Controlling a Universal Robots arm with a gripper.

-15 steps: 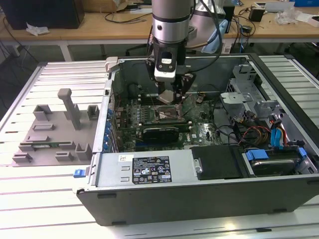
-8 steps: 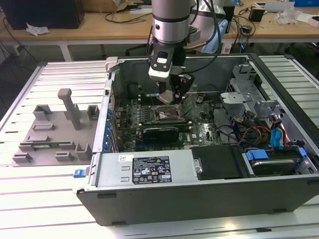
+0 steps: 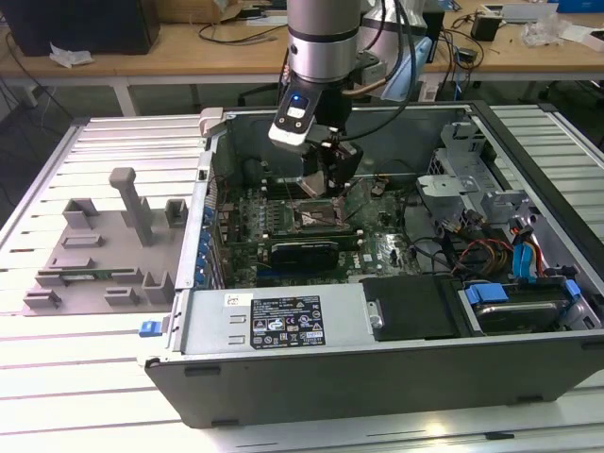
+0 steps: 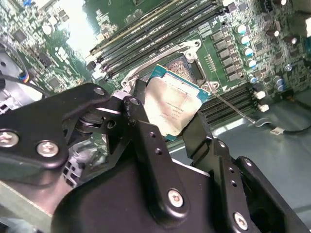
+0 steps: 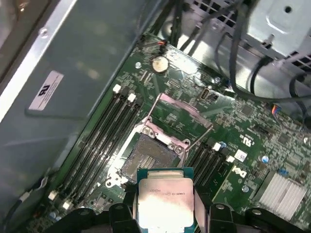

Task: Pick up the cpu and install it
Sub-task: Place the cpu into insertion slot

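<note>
The arm has its gripper (image 3: 324, 181) down inside the open computer case (image 3: 377, 363), hanging just above the green circuit board (image 5: 252, 141). In both wrist views its two black fingers (image 4: 146, 138) pinch the cpu (image 5: 165, 201) by opposite edges, silvery top facing up towards the cameras and the chip held roughly flat. That looks like the way to keep the underside clear and square to the seat below. The cpu is in the air, near the socket (image 5: 146, 156) and a little to one side of it, not yet sitting in it. The socket's metal frame (image 5: 177, 109) is flipped up and back, leaving the dark bed bare to take the chip. The memory slots (image 5: 104, 133) run close alongside. The grey tray (image 3: 94, 250) sits outside the case, on the exterior view's left.
</note>
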